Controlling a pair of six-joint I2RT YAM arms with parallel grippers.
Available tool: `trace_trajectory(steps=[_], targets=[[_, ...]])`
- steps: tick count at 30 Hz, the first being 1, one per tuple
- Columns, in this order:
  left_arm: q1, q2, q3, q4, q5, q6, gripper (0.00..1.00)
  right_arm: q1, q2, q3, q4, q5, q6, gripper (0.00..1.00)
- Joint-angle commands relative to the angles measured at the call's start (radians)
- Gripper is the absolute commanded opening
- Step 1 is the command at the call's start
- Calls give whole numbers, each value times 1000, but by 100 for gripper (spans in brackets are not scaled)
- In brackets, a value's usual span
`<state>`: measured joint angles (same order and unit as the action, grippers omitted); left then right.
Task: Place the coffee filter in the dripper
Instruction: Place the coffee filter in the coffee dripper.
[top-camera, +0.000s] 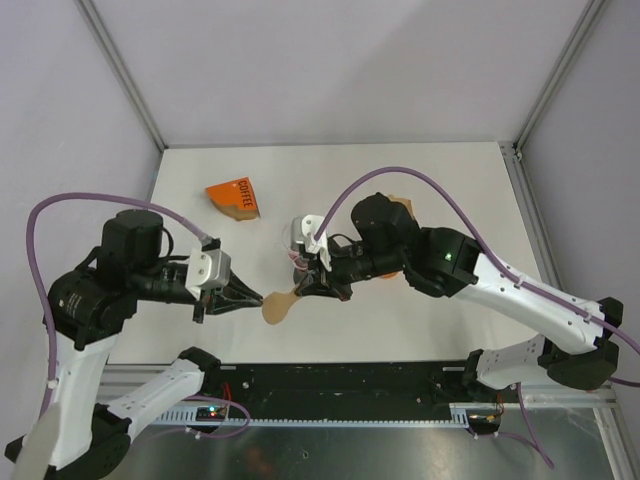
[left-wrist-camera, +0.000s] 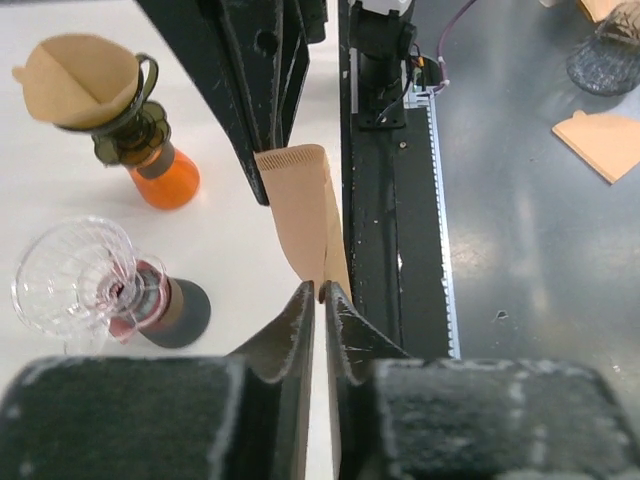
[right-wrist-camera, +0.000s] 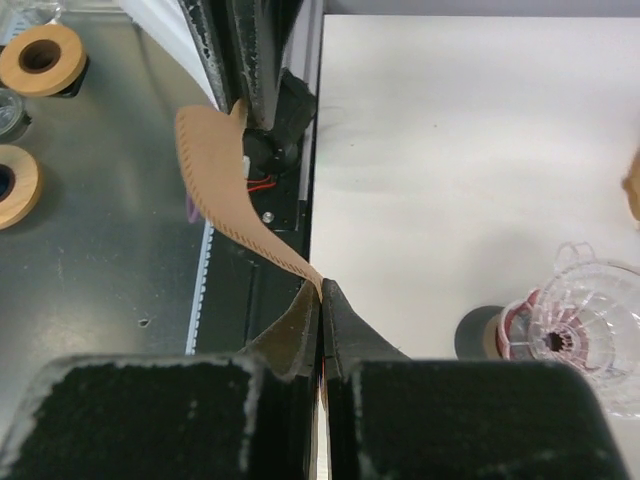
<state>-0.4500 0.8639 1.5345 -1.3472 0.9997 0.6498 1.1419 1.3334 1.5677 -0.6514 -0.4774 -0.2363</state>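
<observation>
The brown paper coffee filter (top-camera: 281, 307) hangs above the table's near edge, stretched between my two grippers. My left gripper (top-camera: 258, 298) pinches its left end. In the left wrist view the jaws (left-wrist-camera: 322, 290) stand almost together, with the filter (left-wrist-camera: 305, 215) caught at their tips. My right gripper (top-camera: 300, 290) is shut on the other end. Seen from the right wrist, the filter's seamed edge (right-wrist-camera: 215, 170) curls away from its fingertips (right-wrist-camera: 321, 288). The clear glass dripper (top-camera: 300, 240) stands just behind the filter, empty (left-wrist-camera: 75, 280) (right-wrist-camera: 590, 330).
An orange coffee box (top-camera: 234, 199) lies at the back left. A second dripper with a filter in it (left-wrist-camera: 95, 85) sits on an orange server (left-wrist-camera: 165, 180), mostly hidden under the right arm in the top view. The black frame rail (top-camera: 330, 385) runs along the near edge.
</observation>
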Motion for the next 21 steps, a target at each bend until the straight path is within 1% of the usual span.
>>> trace_trajectory(steps=[1, 2, 3, 5, 10, 12, 13, 14, 15, 17, 21], targets=[[-6, -10, 38, 75, -111, -126, 26, -25, -69, -23, 95, 57, 43, 0], [-6, -14, 49, 100, -133, -144, 34, -30, -88, -35, 118, 66, 56, 0], [-6, -17, 64, 115, -146, -153, 39, -36, -104, -50, 139, 80, 68, 0], [-6, -17, 108, 128, -152, -156, 44, -44, -143, -77, 186, 108, 98, 0], [-7, -31, 165, 131, -118, -148, 56, -47, -254, -151, 290, 152, 129, 0], [-7, -35, 164, 133, -117, -138, 58, -44, -282, -175, 325, 141, 136, 0], [-6, -34, 165, 133, -111, -126, 79, -38, -295, -186, 345, 127, 139, 0], [-6, -30, 165, 135, -105, -116, 89, -31, -303, -195, 374, 118, 142, 0], [-6, -24, 167, 140, -88, -112, 94, -22, -306, -202, 396, 103, 143, 0], [-6, -5, 174, 152, -45, -115, 98, 0, -305, -208, 436, 86, 137, 0], [-7, 41, 217, 166, 55, -129, 99, 41, -298, -210, 491, 90, 119, 0]])
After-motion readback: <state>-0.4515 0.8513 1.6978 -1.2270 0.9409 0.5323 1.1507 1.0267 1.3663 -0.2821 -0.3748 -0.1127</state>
